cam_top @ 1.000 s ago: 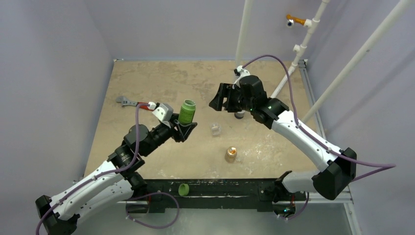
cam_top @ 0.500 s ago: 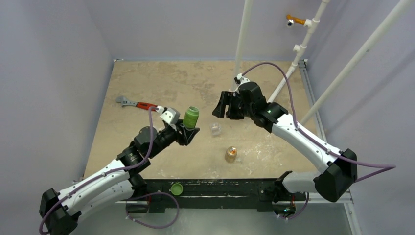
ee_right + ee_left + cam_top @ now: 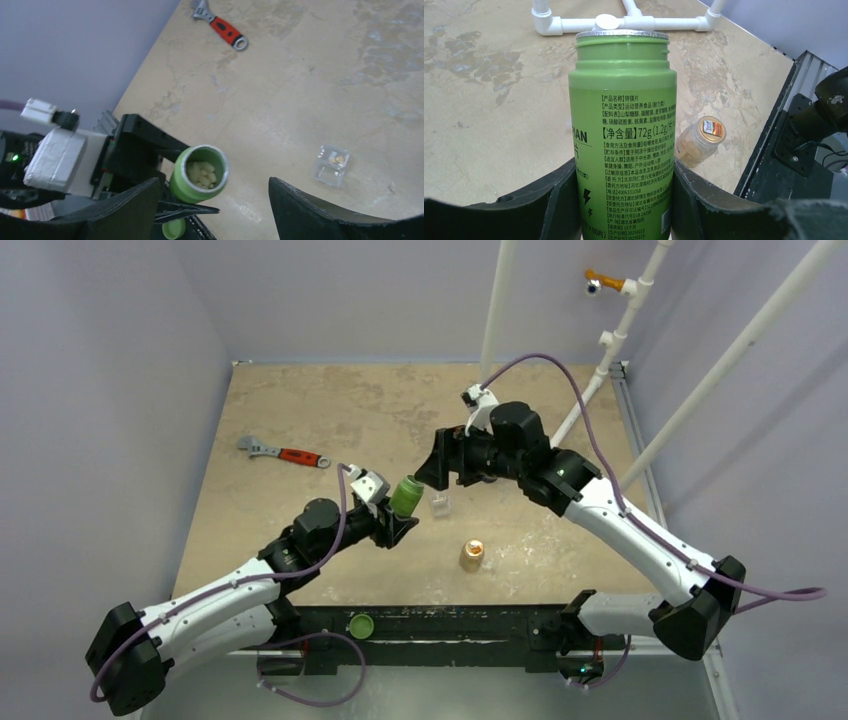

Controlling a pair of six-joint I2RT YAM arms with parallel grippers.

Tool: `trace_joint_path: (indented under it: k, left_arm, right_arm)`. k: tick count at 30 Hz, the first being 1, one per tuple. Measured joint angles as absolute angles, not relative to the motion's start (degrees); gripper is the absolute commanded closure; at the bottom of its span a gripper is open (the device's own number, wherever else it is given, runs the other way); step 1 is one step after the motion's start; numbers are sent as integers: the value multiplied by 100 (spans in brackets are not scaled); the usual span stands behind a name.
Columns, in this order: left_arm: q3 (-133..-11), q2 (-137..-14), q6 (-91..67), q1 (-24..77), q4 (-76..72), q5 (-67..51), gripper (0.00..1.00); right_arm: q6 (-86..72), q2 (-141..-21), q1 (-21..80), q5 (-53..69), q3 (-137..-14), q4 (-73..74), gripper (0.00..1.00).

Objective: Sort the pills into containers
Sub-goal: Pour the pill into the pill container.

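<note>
The left arm has reached forward and to the right, carrying the green plastic pill bottle (image 3: 405, 495) closer to the small clear rectangular plastic case (image 3: 440, 504), while the right arm has swung down and left toward them. The left gripper (image 3: 393, 525) clamps the bottle's lower body between both fingers, with the printed label facing the wrist camera. The bottle is uncapped and leans with its mouth toward the case. Pale oblong pills (image 3: 201, 172) fill its open neck. The right gripper (image 3: 437, 462) hangs above the bottle mouth, its jaws spread wide and holding nothing. The case rests on the mottled tan table (image 3: 330, 405), just beside the bottle's mouth but not touching; what lies in it is too small to tell. A tan-orange bottle (image 3: 471, 555) stands nearer the bases, a round green cap (image 3: 361, 624) lies on the black front rail, and a red-handled adjustable wrench (image 3: 285, 452) lies far left.
</note>
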State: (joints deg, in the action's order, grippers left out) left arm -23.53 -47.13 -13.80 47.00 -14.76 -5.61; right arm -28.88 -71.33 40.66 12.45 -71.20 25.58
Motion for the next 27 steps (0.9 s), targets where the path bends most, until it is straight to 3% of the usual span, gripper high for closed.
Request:
trace_joint_path:
  k: [11,16,19,26,27]
  left_arm:
    - [-2051,-4899,-1017,4705,-2084,-1046,100]
    - [-1979,-4858,-878,4733,-2351,-1070,100]
    - [-1979,-4834,-803,4768,-2462,-1074,100]
    - [-1979,-4840,-784,4777,-2526,-1072,100]
    - [-1981,-4842,-788,4777,-2526,-1070,96]
  right_arm:
    - [-2377,-7629,4547,1955,-7216,2663,16]
    - [-2290,-7872,4547,2121,-7242,2746,21]
    - [-2294,-7988,4547,2364,-7244,2740,31]
    - [-2390,-8073,4539,2700,-7244,2698,77]
    - [-2403,-8075,4528,2727,-7244,2696,82]
